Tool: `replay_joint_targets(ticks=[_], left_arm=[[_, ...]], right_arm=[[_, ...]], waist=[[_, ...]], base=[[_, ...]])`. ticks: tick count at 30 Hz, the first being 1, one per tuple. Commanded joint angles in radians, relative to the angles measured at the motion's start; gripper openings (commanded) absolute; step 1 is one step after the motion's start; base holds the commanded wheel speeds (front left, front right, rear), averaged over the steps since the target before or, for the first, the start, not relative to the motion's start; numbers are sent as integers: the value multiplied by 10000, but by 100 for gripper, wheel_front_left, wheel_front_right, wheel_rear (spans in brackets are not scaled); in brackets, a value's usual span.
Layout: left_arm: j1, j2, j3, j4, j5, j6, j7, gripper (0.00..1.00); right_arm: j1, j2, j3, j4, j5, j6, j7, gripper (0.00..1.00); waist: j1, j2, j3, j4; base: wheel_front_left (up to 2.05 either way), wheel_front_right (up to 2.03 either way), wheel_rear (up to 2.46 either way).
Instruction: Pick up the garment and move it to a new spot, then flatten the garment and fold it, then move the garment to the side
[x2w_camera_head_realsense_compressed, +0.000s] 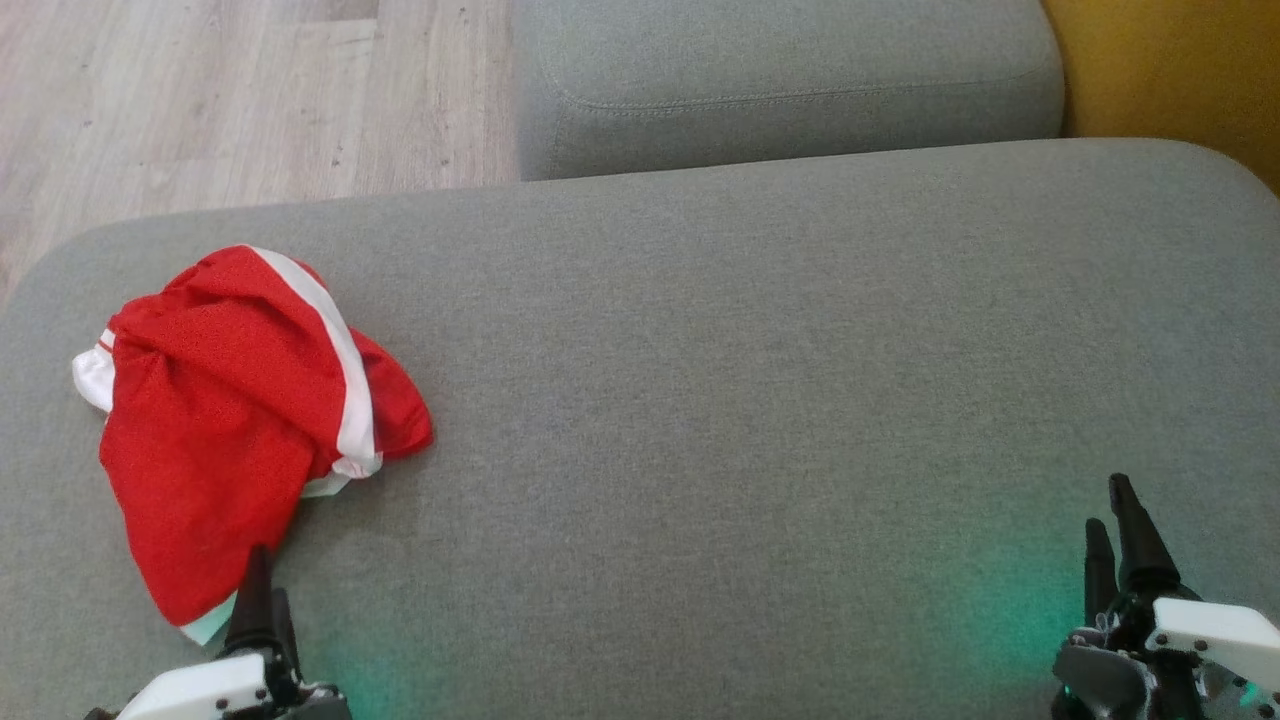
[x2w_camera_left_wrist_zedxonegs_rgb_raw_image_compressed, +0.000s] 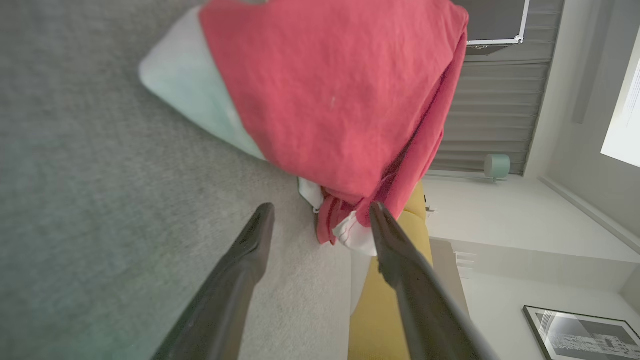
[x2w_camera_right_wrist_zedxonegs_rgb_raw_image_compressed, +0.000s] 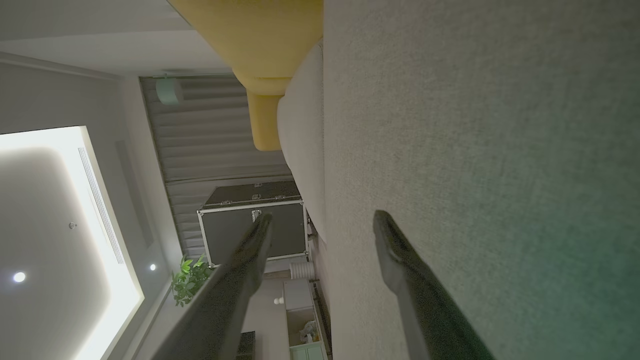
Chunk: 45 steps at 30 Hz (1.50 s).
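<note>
Where it lies, red-and-white garment (x2w_camera_head_realsense_compressed: 225, 420) looks crumpled.

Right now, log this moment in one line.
garment: crumpled on grey cushion, unheld | left gripper: open, at garment's near edge | right gripper: open, away from garment

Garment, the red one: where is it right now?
In the head view the garment lies crumpled on the left of the grey cushion, just ahead of the left gripper, far from the right gripper.
</note>
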Motion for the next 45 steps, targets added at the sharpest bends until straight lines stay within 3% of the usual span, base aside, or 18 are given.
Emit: replay_joint_targets(ticks=[1,18,29,45], left_arm=[[-413,43,0,-376,52,-4,-70,100],[-278,56,242,-730,650,-15,-575,100],[-380,65,640,-1078,1750,-22,-902,100],[-372,77,377,-2036,4014,146,-1346,100]], right_arm=[[-423,-35,79,-375,-77,0,-98,100],[-480,-46,293,-695,-1419,-1,-599,100],[-600,-53,555,-1271,-3699,-2,-924,100],[-604,-62,1197,-2055,-6639,-3,-1366,100]], waist=[[0,-1,-7,-6],[0,-1,-74,-23],[0,-1,-87,-34],[0,-1,-59,-124]], base=[[0,0,0],[0,0,0],[0,0,0],[0,0,0]])
